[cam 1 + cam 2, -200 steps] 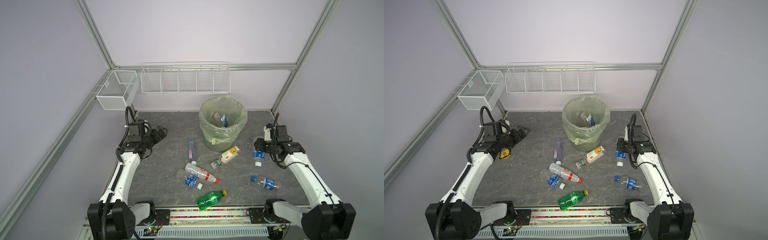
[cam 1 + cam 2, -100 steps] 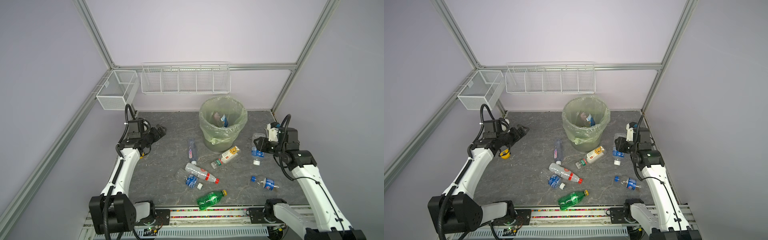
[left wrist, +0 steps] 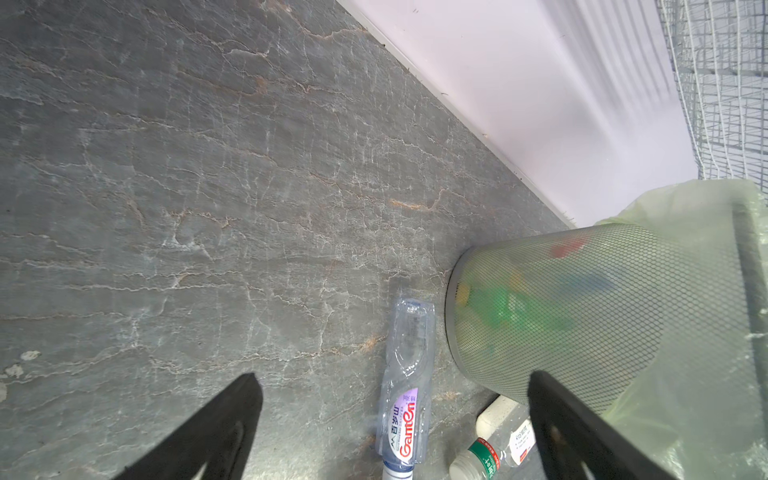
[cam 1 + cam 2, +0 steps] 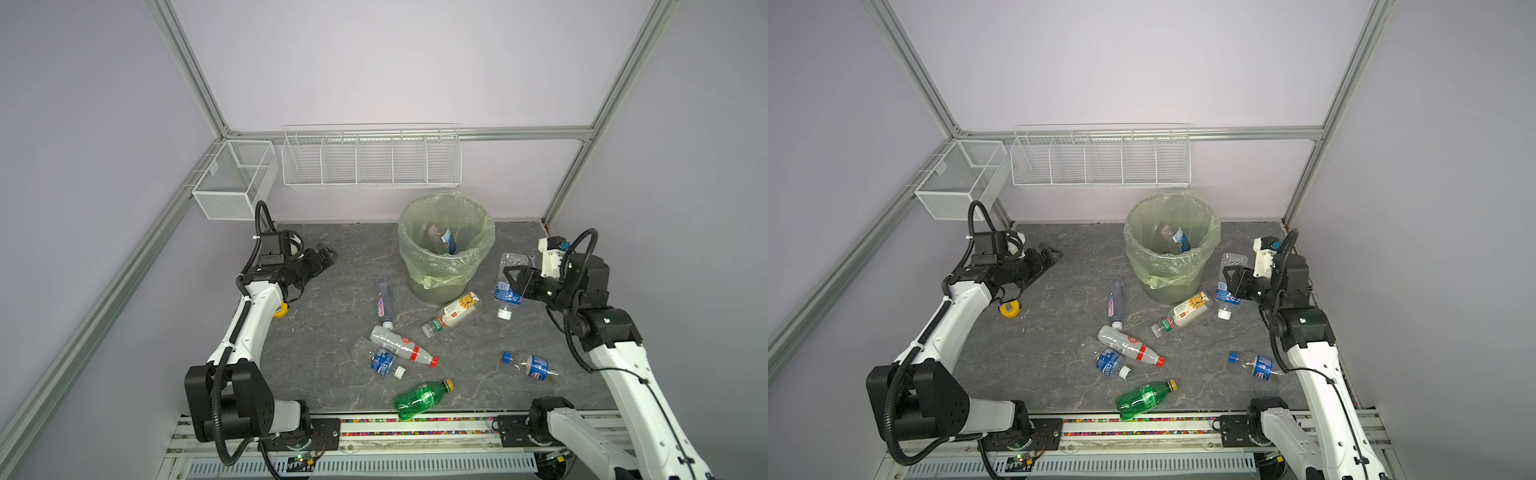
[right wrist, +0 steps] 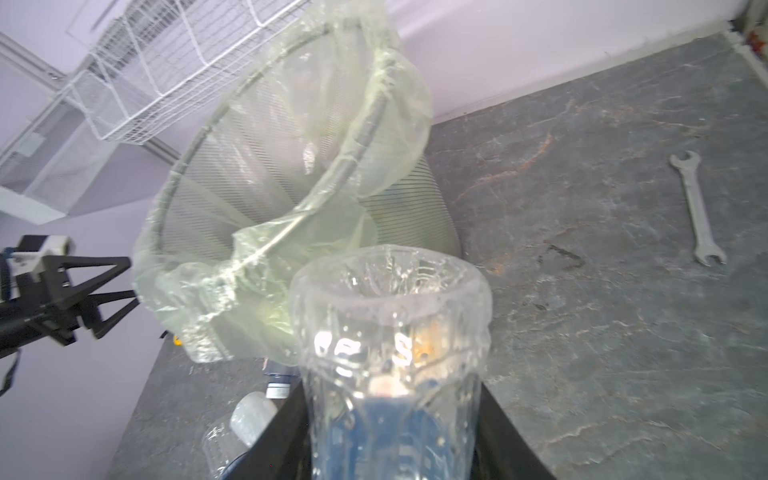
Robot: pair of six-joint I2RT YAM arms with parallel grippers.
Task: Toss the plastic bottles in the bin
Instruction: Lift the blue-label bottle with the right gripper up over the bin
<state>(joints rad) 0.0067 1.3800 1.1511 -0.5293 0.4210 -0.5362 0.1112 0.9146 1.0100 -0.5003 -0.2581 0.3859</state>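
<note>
The right gripper (image 4: 514, 282) has its jaws pinched on a clear bottle (image 4: 512, 261), cap down, beside the bin (image 4: 436, 282). I'd carry it over the rim before letting go. The left gripper (image 4: 326, 253) gapes wide, empty.

Right wrist view: the held bottle (image 5: 390, 374) is blurred, its label unreadable and its near end cut by the frame edge, and it hides most of the right pincer (image 5: 390, 419). Left wrist view: inside the bin (image 3: 582, 316), only green, red, blue and yellow smears behind mesh. The purple-label bottle (image 3: 405, 395) loses its cap at the edge. In a top view, left of centre, a yellow item (image 4: 280, 312) sits half under the left arm (image 4: 253, 316).
</note>
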